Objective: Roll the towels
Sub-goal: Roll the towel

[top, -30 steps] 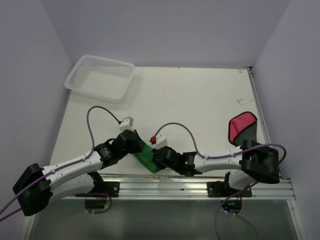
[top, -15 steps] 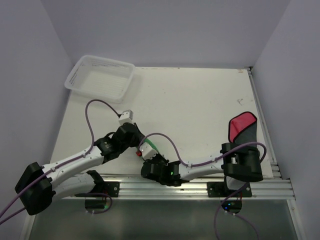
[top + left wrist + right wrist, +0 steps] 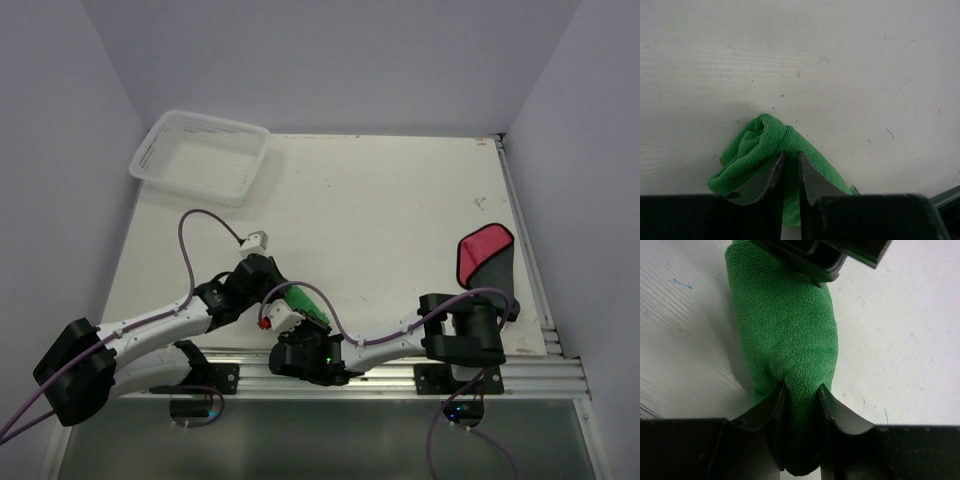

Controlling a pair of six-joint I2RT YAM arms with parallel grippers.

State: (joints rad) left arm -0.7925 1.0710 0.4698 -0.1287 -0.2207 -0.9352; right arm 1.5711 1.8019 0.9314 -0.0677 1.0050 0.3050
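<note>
The green towel (image 3: 305,298) lies bunched into a loose roll on the table near the front edge, between my two grippers. My left gripper (image 3: 285,293) is shut on one end of it; in the left wrist view the narrow jaws (image 3: 791,161) pinch a fold of the green towel (image 3: 752,150). At the other end my right gripper (image 3: 308,318) holds it: the right wrist view shows the gripper (image 3: 801,395) squeezing the thick green roll (image 3: 785,330). The red towel (image 3: 483,252), part of its dark grey underside showing, lies flat at the right edge, far from both grippers.
A white mesh basket (image 3: 200,155) stands at the back left corner of the white table (image 3: 380,200). A metal rail (image 3: 400,365) runs along the near edge just behind the grippers. Purple cables loop over both arms. Walls close in on the left, right and back.
My right gripper has turned almost in place with its end of the green towel, its arm folding flat along the rail. The towel now looks bunched. The left gripper barely moved.
</note>
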